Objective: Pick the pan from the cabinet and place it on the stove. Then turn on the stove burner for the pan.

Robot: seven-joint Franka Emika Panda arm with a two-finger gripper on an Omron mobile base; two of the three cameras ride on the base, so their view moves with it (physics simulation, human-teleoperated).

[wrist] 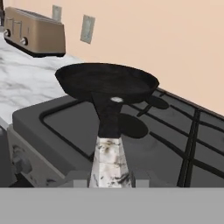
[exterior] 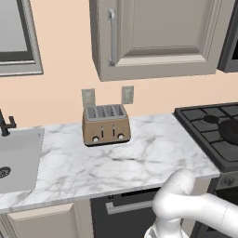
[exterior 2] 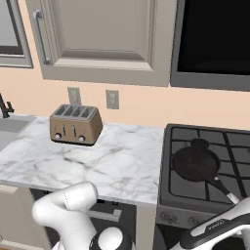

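One pan sits over the stove, its handle pointing to 5 o'clock. The end effector grips that handle. Toaster stands on the countertop at 9 o'clock.

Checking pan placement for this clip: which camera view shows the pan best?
The right base view: the pan appears whole from above, over the stove, handle running toward the arm. The hand view shows it close but edge-on, handle foreshortened toward the gripper. The left base view catches just a dark sliver at its right edge.
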